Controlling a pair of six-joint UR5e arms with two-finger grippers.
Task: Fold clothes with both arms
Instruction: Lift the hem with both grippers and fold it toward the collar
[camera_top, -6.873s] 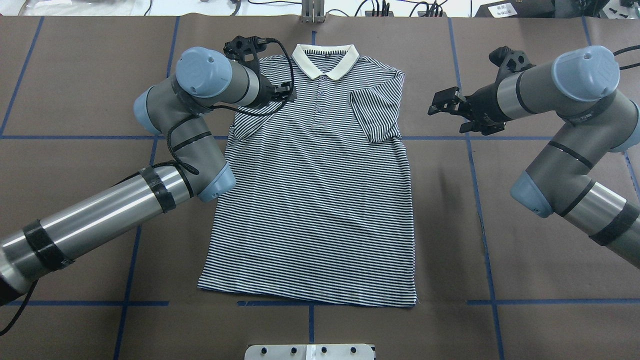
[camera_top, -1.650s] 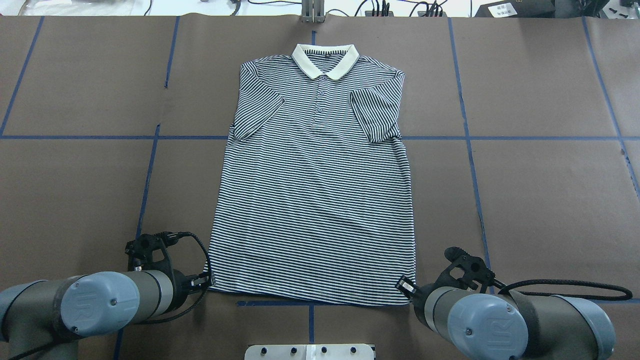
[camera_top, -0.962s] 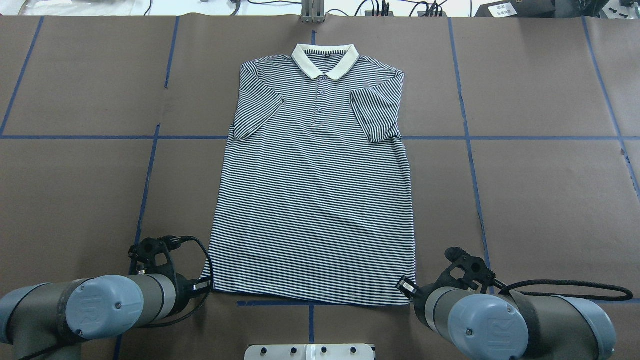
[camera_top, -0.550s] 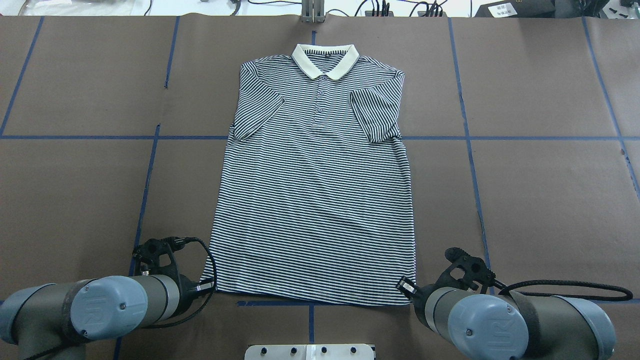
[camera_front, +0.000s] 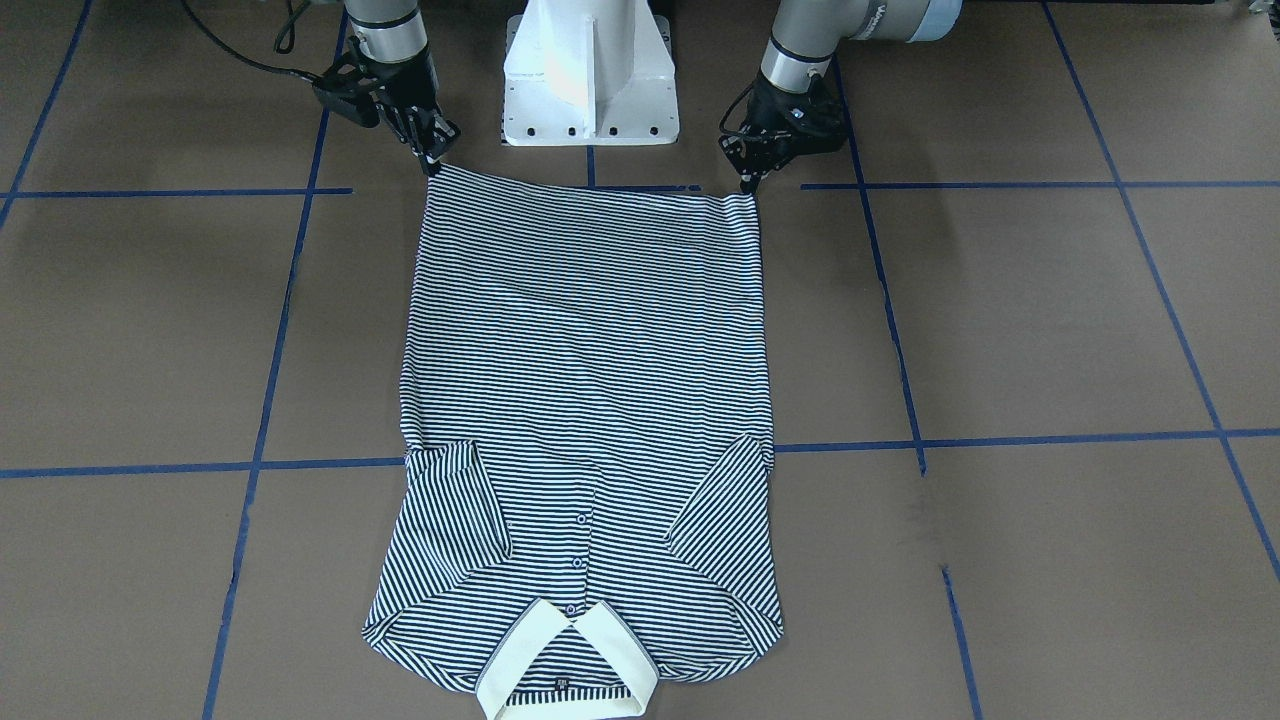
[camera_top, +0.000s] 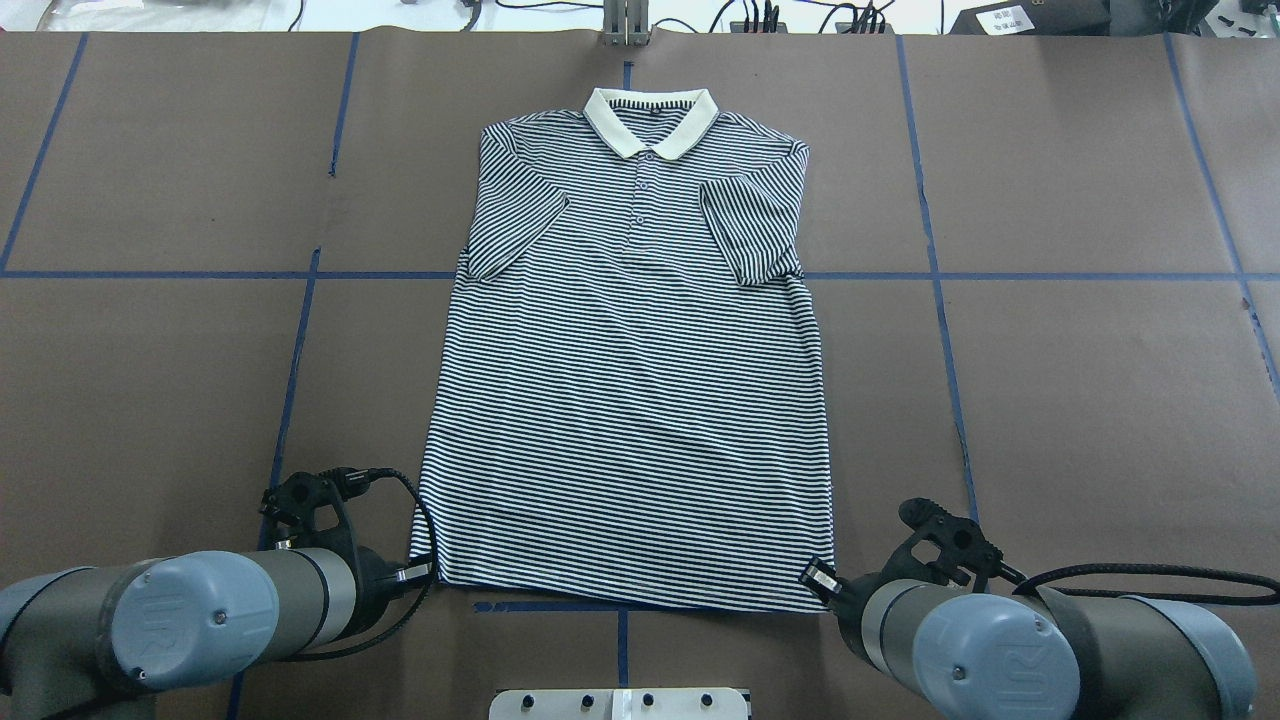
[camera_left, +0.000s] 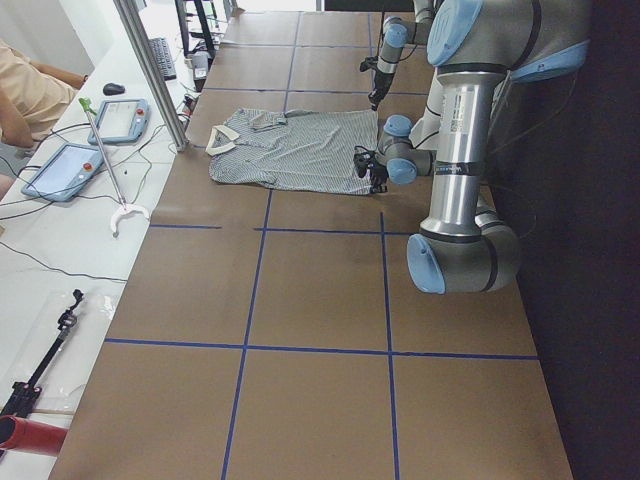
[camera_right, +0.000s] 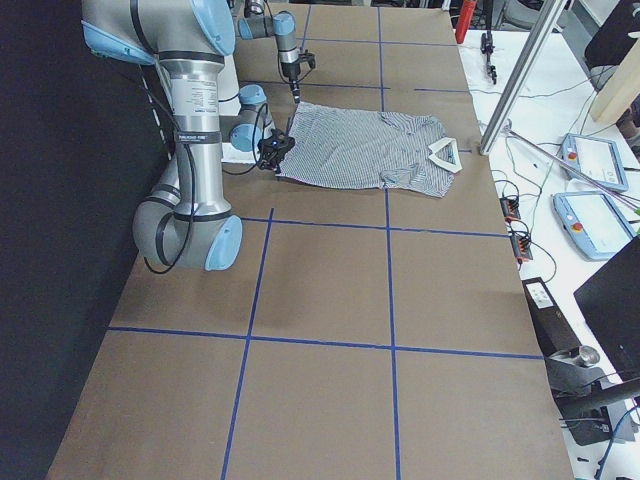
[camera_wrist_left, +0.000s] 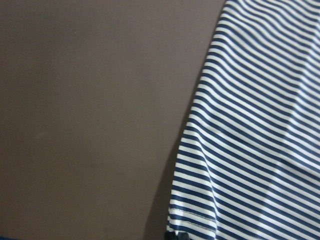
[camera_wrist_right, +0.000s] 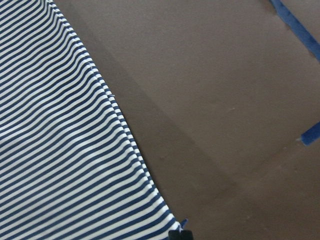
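The shirt (camera_top: 630, 400) lies flat on the worktop (camera_top: 1100, 400), collar (camera_top: 651, 120) far from the robot, and the left claw (camera_front: 745, 183) and right claw (camera_front: 433, 165) each look pinched on a corner of the hem (camera_top: 630, 597), so lift both level and together toward the collar.

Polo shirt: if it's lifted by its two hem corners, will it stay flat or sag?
Probably floppy: the shirt lies thin and flat on the table, with soft ripples near the hem corner. Lifted at only two corners, the middle of the hem would likely sag. The folded-in sleeve may flop loose.
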